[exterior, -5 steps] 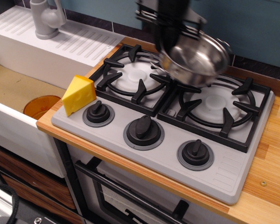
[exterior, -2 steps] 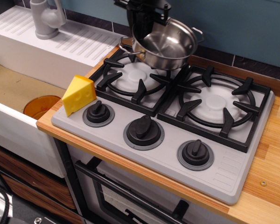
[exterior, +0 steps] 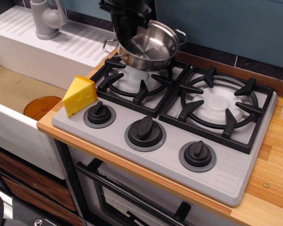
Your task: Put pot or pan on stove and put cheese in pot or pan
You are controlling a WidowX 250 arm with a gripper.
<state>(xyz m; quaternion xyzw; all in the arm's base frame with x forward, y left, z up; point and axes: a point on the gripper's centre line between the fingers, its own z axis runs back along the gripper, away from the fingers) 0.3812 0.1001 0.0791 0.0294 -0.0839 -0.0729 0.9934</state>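
Note:
The shiny steel pot (exterior: 148,46) hangs tilted in the air over the back of the left burner (exterior: 133,78) of the grey stove (exterior: 170,122). My black gripper (exterior: 127,29) comes down from the top edge and is shut on the pot's left rim. The pot is empty. The yellow cheese wedge (exterior: 79,95) stands on the stove's front left corner, apart from the gripper.
The right burner (exterior: 219,104) has nothing on it. Three black knobs (exterior: 145,132) line the stove's front. A sink on the left holds an orange round dish (exterior: 41,107). A grey tap (exterior: 46,19) stands at the back left. Wooden counter (exterior: 273,155) lies to the right.
My gripper has carried the pot leftward from above the right burner to above the left burner. The cheese has not moved.

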